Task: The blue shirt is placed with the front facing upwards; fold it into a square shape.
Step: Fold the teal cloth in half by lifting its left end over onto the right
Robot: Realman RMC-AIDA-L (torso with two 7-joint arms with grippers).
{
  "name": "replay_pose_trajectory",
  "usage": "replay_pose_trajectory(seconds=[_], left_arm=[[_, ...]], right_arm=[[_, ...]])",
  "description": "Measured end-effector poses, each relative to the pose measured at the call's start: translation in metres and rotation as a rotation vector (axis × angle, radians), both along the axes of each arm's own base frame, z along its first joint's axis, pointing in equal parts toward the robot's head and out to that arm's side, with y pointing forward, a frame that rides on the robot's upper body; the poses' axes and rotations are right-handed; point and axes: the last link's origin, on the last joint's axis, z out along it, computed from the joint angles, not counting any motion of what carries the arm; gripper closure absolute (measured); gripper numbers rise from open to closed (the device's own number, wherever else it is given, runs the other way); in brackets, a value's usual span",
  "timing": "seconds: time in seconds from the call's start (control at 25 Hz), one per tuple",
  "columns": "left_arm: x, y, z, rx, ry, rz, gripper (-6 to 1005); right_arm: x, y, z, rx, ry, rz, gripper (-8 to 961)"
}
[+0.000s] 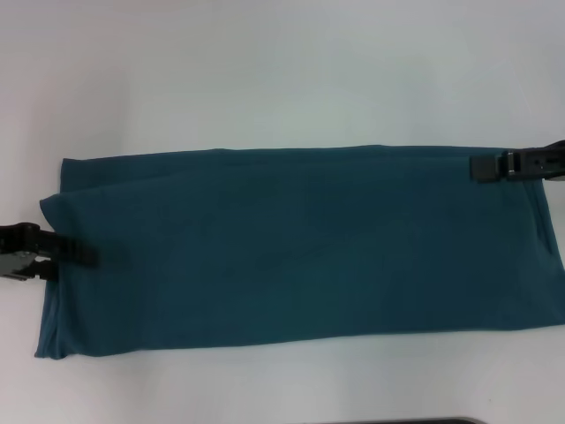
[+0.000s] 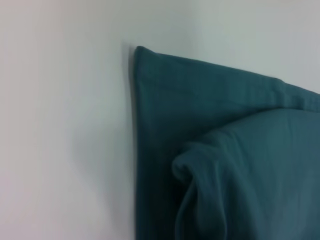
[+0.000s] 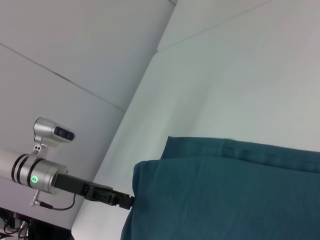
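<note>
While the shirt (image 1: 300, 247) is lying across the white table (image 1: 265, 71) as a long flat band, both grippers are sitting at its opposite ends. No collar, sleeves or lettering are showing; only plain teal cloth is facing up. The band is stretching from the robot's left side to its right, with the right end reaching the edge of the head view.

Left gripper (image 1: 84, 254) is reaching in from the left edge, its black tip lying on the cloth where a folded layer is bunching into a rounded corner. Cannot tell from any view whether its fingers are spread or pinching cloth. The left wrist view is showing that puffed fold (image 2: 200, 160) resting over a flatter layer whose hemmed corner is lying on the table.

Right gripper (image 1: 477, 167) is coming in at the far right corner, its tip over the shirt's far edge. Its fingers are spread apart, and no cloth is caught between them.
</note>
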Motion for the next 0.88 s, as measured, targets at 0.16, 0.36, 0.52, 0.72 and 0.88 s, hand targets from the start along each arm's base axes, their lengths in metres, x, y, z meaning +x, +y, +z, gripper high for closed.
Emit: replay_pose_trajectory(seconds=[0.16, 0.36, 0.52, 0.72, 0.88], left_arm=[[0.008, -0.002, 0.016, 0.042, -0.039, -0.024, 267], [0.016, -0.007, 0.027, 0.063, -0.096, -0.051, 266], [0.014, -0.009, 0.016, 0.034, -0.115, -0.043, 267], [0.011, -0.009, 0.008, 0.023, -0.121, -0.031, 266], [0.008, -0.009, 0.005, 0.019, -0.109, -0.023, 267]], right_arm=[[0.000, 0.000, 0.001, 0.001, -0.001, -0.003, 58], [0.000, 0.000, 0.001, 0.001, -0.002, -0.003, 59], [0.000, 0.001, 0.001, 0.003, -0.003, -0.003, 59], [0.001, 0.001, 0.002, 0.005, -0.006, -0.003, 59], [0.001, 0.003, 0.002, 0.012, -0.011, -0.006, 59]])
